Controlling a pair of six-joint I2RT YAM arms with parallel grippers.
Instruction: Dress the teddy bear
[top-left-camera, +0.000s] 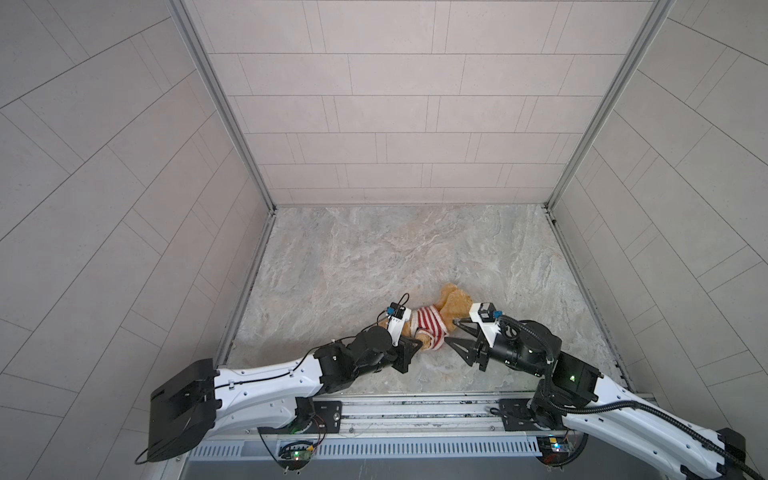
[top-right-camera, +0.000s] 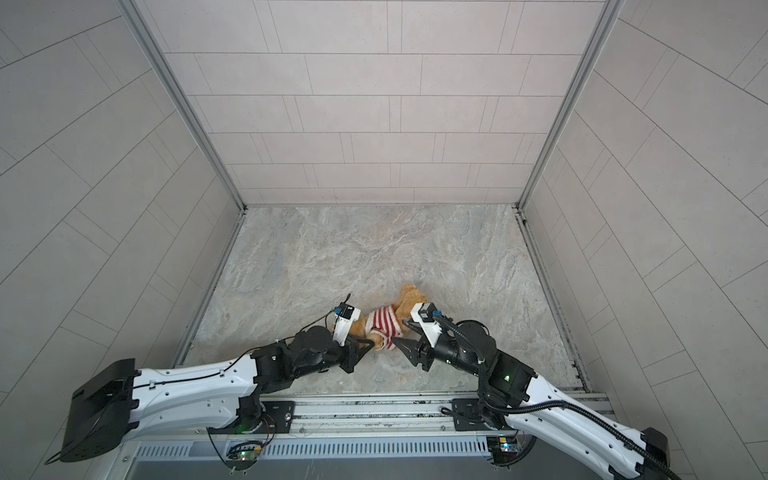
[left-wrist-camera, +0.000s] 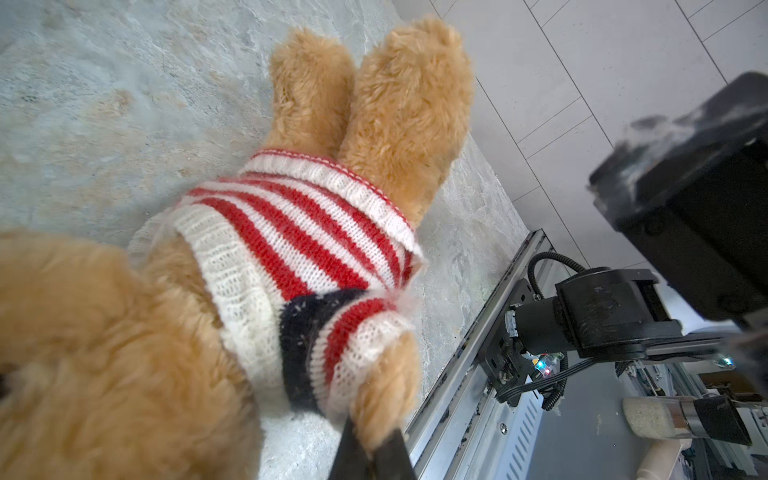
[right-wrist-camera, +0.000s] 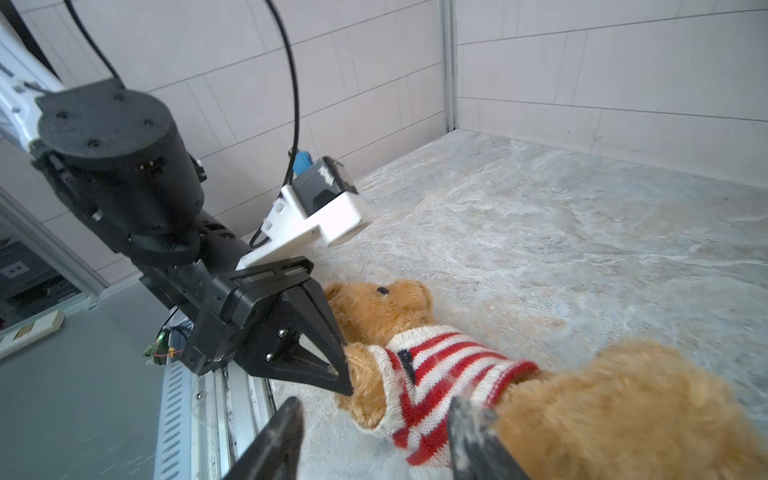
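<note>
Teddy bear (top-left-camera: 455, 302) lies lower centre in both top views, striped sweater (top-left-camera: 428, 321) on. Left gripper (right-wrist-camera: 347, 376) clamps its paw; right gripper (top-left-camera: 449, 331) jaws apart. Judged soft, light, compressible: grip limbs, not fur.

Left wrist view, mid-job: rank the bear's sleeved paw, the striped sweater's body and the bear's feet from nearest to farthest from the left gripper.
1. The sleeved paw: pinched between the shut jaws of the left gripper.
2. The striped sweater: on the torso, just beyond the paw.
3. The feet: side by side at the bear's far end, past the hem.
</note>
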